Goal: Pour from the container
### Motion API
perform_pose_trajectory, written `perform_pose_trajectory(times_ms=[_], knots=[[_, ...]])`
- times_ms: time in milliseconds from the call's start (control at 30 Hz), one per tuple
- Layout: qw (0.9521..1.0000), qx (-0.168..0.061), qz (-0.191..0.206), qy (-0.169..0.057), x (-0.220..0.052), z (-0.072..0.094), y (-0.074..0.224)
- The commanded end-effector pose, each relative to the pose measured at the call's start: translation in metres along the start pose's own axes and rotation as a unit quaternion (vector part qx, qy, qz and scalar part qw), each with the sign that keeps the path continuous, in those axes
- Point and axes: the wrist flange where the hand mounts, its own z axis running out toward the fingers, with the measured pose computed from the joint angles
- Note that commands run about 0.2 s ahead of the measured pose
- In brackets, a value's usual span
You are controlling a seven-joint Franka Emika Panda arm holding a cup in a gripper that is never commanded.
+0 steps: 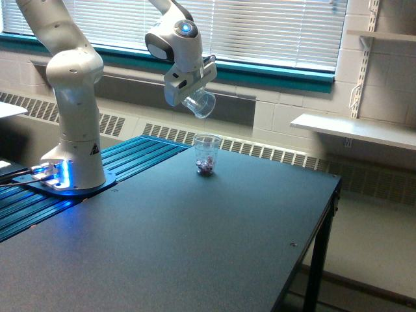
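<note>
1. Since the container (199, 103) is what this is all about, I'll start there: it's the squat clear cup, up in the air and clamped in my end effector (188, 93). It's tipped well over, mouth pointing down and toward the exterior view's right. I can't make out anything inside it; it looks empty to me, though it's clear plastic against a dark wall panel, so take that with a grain of salt.

2. My end effector is closed on the cup's wall, holding it from the upper side. The fingers themselves are too small to pick out here, so I won't say more than that.

3. Right below, and well apart from the cup I'm holding, stands the taller clear cup (206, 155), upright on the table (195, 240). There's a little heap of small reddish and purple bits at its bottom.

4. My read: the pour itself looks done or nearly so, and I'm at the tail end of the step, tilted above the receiver with nothing visibly falling.

5. Next move, I'd guess, is rotating the wrist back so the container sits level. That calls for a slow turn and a steady grip, since thin plastic could slip or flex. Also staying clear of the tall cup so I don't knock it.
</note>
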Motion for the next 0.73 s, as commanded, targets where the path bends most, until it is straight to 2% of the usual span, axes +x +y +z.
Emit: perform_pose_trajectory(times_ms=[33, 367, 733], knots=[[0.9997, -0.003, 0.024, 0.005, 0.014, 0.002, -0.004], [0.9996, -0.003, 0.017, 0.022, 0.019, 0.005, -0.012], [0.9997, -0.005, 0.015, 0.021, 0.019, 0.008, -0.018]])
